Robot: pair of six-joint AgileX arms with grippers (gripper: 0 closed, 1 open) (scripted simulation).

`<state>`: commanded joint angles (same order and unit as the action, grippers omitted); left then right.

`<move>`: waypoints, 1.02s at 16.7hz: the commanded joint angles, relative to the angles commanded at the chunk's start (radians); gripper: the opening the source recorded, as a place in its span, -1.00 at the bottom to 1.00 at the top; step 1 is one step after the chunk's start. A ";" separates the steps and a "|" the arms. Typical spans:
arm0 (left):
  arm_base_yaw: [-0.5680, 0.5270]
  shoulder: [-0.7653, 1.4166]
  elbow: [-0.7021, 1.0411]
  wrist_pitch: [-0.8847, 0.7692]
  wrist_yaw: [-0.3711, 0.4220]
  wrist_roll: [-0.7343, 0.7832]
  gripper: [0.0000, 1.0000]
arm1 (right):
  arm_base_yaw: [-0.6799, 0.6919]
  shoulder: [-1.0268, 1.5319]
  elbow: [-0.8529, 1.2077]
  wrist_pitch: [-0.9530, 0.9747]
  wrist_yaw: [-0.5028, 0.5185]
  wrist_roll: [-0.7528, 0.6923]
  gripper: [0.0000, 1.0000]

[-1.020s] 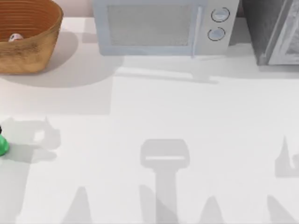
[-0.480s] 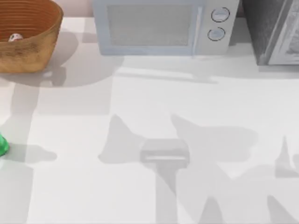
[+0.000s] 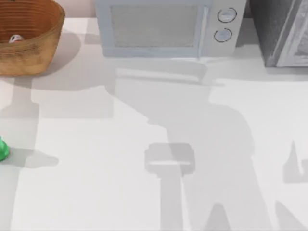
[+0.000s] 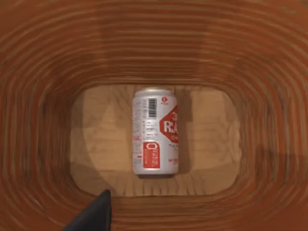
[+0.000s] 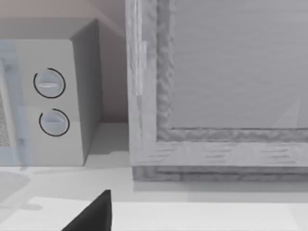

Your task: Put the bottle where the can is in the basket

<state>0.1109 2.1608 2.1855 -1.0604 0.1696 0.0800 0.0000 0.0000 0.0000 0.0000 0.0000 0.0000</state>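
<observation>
The left gripper [image 4: 94, 214] now hangs over the can [image 4: 155, 131] inside the basket [image 3: 29, 57] — open or shut I cannot tell, likewise the idle right gripper [image 5: 94, 214] — while the bottle [image 3: 2, 149] stays well outside the basket, so clearing the can likely comes first.

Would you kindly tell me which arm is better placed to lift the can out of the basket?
Left. Its wrist view looks straight down into the basket at the can, whereas the right wrist view faces the microwave.

Your left gripper's one dark fingertip [image 4: 94, 215] pokes into the left wrist view's lower edge, wrist camera aimed straight down. Your right gripper's dark fingertip [image 5: 94, 214] sits at the right wrist view's lower edge, wrist aimed level, forward. Finger spread on either: can't tell.
</observation>
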 joint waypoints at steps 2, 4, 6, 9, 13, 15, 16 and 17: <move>0.008 0.161 0.161 -0.076 0.011 0.012 1.00 | 0.000 0.000 0.000 0.000 0.000 0.000 1.00; 0.015 0.298 0.298 -0.142 0.021 0.022 1.00 | 0.000 0.000 0.000 0.000 0.000 0.000 1.00; 0.021 0.408 0.406 -0.195 0.028 0.030 1.00 | 0.000 0.000 0.000 0.000 0.000 0.000 1.00; 0.027 0.513 0.509 -0.246 0.034 0.039 1.00 | 0.000 0.000 0.000 0.000 0.000 0.000 1.00; 0.028 0.534 0.531 -0.256 0.035 0.041 1.00 | 0.000 0.000 0.000 0.000 0.000 0.000 1.00; 0.028 0.534 0.531 -0.256 0.035 0.041 1.00 | 0.000 0.000 0.000 0.000 0.000 0.000 1.00; 0.018 0.526 0.540 -0.253 0.036 0.042 1.00 | 0.000 0.000 0.000 0.000 0.000 0.000 1.00; 0.019 0.529 0.538 -0.253 0.036 0.041 1.00 | 0.000 0.000 0.000 0.000 0.000 0.000 1.00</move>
<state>0.1302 2.6897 2.7233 -1.3133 0.2054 0.1206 0.0000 0.0000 0.0000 0.0000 0.0000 0.0000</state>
